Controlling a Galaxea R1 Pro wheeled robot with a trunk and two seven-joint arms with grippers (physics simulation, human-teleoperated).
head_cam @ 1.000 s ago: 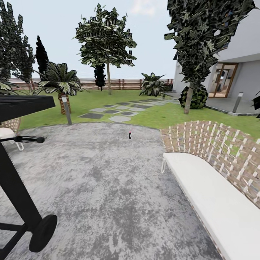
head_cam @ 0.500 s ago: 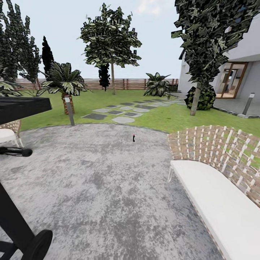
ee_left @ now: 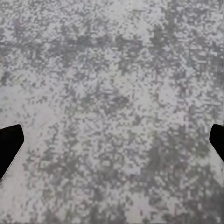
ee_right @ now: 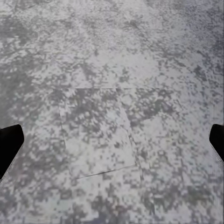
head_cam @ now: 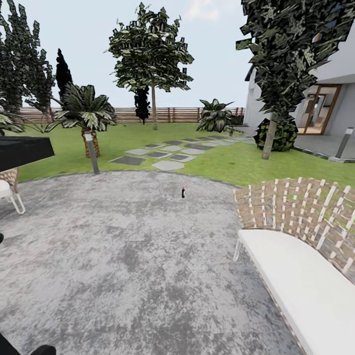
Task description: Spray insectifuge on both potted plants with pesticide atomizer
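A tiny black object with a red top, probably the pesticide atomizer (head_cam: 183, 192), stands upright on the grey paved patio (head_cam: 148, 256) well ahead of me. Behind it lie the green lawn (head_cam: 222, 162), grey stepping stones (head_cam: 167, 165) and the brown slatted fence (head_cam: 172, 114). The two potted plants are out of view. My left gripper (ee_left: 112, 149) is open, its dark fingertips (ee_left: 9, 144) wide apart over bare paving. My right gripper (ee_right: 112, 149) is open in the same way over the paving, holding nothing.
A wicker bench with a white cushion (head_cam: 305, 276) runs along the right. At the left edge stand a black table-like frame (head_cam: 22, 150) and a wicker chair (head_cam: 10, 187). A lamp post (head_cam: 91, 153), a palm (head_cam: 84, 108) and a house (head_cam: 335, 98) lie beyond.
The whole picture has shifted as the camera moved: the black frame has slid off to the left edge, and the bench and the small black object sit slightly lower in the picture.
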